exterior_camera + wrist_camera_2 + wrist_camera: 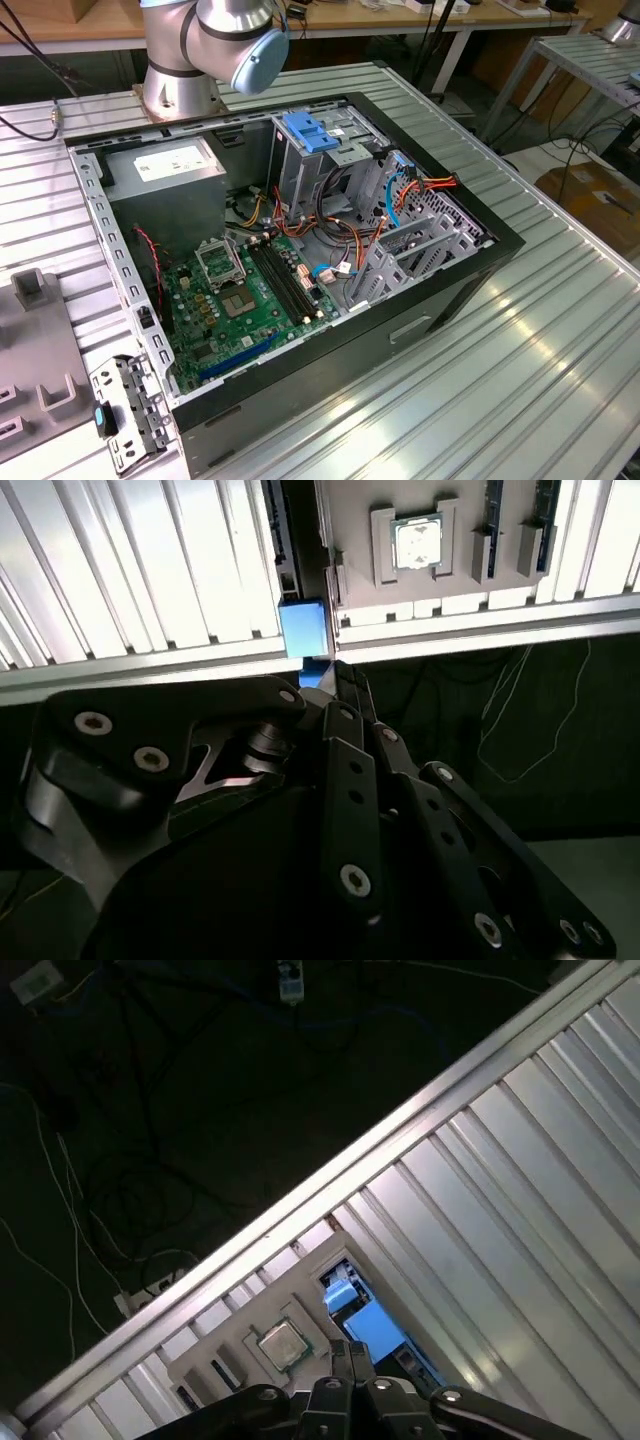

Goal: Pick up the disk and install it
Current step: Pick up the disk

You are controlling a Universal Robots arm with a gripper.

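Tool (pixel 338 676) beside edge-on, largely hidden disk (pixel 303 628)

Bright, even light falls from above in the exterior view, leaving only soft shadows inside the open computer case (pixel 300 380) and pale streaks of glare on the ribbed table (pixel 540 330). In the second wrist view those ribs burn out to white while my gripper (pixel 335 677) sits almost black. In the first wrist view the floor (pixel 150 1110) is dim and murky.

Black end effector (pixel 338 680) — green motherboard (pixel 245 295) in a black case (pixel 300 365), blue handle (pixel 305 132) on grey cage (pixel 295 185), ribbed silver table (pixel 520 370).
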